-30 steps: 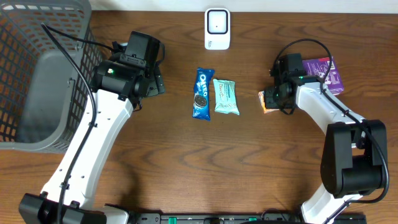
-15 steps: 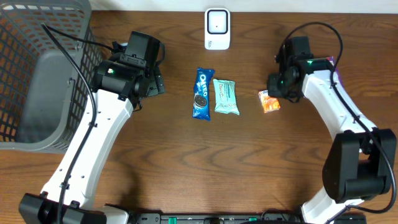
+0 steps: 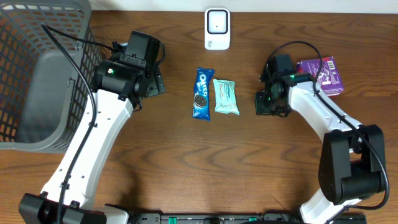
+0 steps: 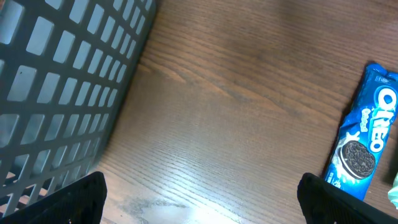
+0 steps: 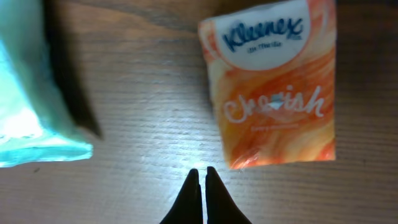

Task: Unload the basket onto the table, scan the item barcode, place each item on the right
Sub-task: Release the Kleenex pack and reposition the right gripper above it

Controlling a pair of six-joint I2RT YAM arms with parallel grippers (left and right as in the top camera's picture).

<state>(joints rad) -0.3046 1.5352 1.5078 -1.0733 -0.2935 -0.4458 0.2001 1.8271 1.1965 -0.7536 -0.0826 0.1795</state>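
Note:
A white barcode scanner [image 3: 217, 28] stands at the table's back middle. On the wood in front of it lie a blue Oreo pack [image 3: 202, 93] and a pale green snack pack [image 3: 226, 97]. An orange Kleenex tissue pack [image 5: 273, 87] lies flat just ahead and right of my right gripper [image 5: 202, 173], which is shut with nothing between its fingers. From overhead the right gripper [image 3: 266, 104] covers that pack. My left gripper [image 4: 200, 186] hangs wide open over bare wood, the Oreo pack [image 4: 367, 143] off to its right. Overhead, the left gripper [image 3: 154, 84] sits left of the packs.
A grey mesh basket [image 3: 37, 68] fills the left end of the table and shows in the left wrist view as the basket wall [image 4: 56, 81]. A purple box [image 3: 323, 73] lies behind the right arm. The green pack's edge [image 5: 25, 93] is left of the right fingers.
The right gripper has closed fully on nothing. Its arm swung back, then came forward and down over the Kleenex pack, which stayed in place. The left arm has not moved.

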